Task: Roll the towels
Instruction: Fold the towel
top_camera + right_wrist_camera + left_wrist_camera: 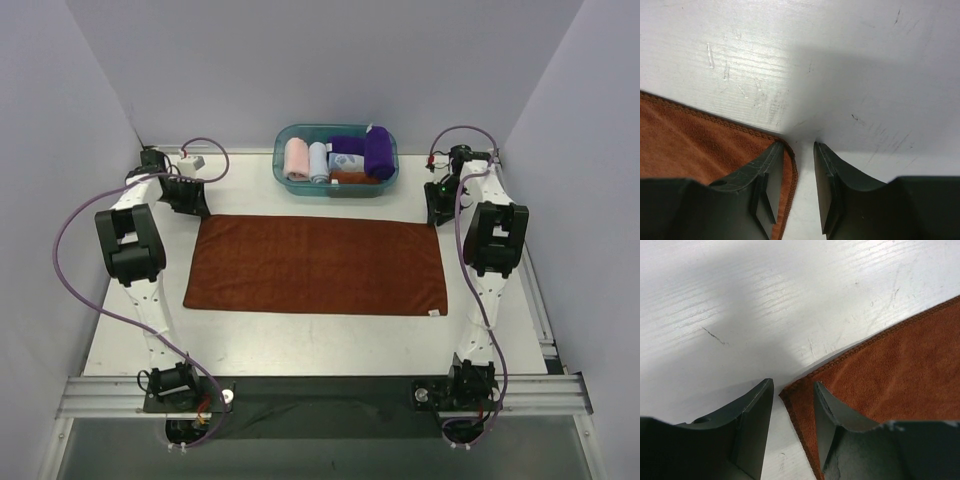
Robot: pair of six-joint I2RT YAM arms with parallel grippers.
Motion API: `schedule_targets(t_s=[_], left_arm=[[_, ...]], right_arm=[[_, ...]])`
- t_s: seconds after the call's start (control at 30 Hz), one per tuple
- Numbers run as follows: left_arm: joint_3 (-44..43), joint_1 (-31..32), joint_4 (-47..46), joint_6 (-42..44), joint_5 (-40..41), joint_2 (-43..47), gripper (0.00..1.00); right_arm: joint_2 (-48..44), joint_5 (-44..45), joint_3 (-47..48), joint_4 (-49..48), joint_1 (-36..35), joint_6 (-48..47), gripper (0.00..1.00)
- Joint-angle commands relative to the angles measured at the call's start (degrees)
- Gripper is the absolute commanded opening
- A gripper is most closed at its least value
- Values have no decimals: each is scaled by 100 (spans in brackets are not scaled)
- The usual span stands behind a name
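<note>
Your white table (320, 340), scuffed and finely scratched, carries:
- one rust-brown towel (315, 265), spread flat at centre, its long side running 9 to 3 o'clock;
- one teal plastic basket (279, 165) at 12 o'clock, just beyond the towel's far edge.

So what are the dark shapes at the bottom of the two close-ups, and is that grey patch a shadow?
Left wrist view: those are fingers of the left gripper, and the grey patch on the table is a shadow. Right wrist view: same, with the right gripper. Top view: even light, no glare.
</note>
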State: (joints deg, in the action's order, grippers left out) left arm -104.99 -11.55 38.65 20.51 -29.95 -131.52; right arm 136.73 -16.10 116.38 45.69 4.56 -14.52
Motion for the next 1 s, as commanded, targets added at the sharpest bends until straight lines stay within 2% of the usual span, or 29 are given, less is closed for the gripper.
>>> schedule_targets(t_s=[0.0, 0.1, 0.27, 0.33, 0.43, 0.57, 0.97], left_arm=[[-92, 12, 98, 154, -18, -102, 48], [13, 13, 134, 208, 7, -75, 47], [-4, 21, 151, 181, -63, -119, 31], [-48, 13, 142, 146, -151, -128, 23], [-127, 21, 151, 93, -239, -145, 16], [-267, 13, 142, 15, -300, -119, 0], [-549, -225, 204, -100, -511, 469, 0]], right_arm=[[135, -139, 175, 265, 10, 29, 31], [135, -174, 157, 265, 1, 11, 28], [135, -183, 184, 265, 10, 11, 19], [109, -244, 184, 256, 10, 11, 10], [39, -271, 184, 265, 10, 20, 0], [-111, -280, 245, 256, 19, 11, 0], [-664, -254, 395, 423, 142, -121, 0]])
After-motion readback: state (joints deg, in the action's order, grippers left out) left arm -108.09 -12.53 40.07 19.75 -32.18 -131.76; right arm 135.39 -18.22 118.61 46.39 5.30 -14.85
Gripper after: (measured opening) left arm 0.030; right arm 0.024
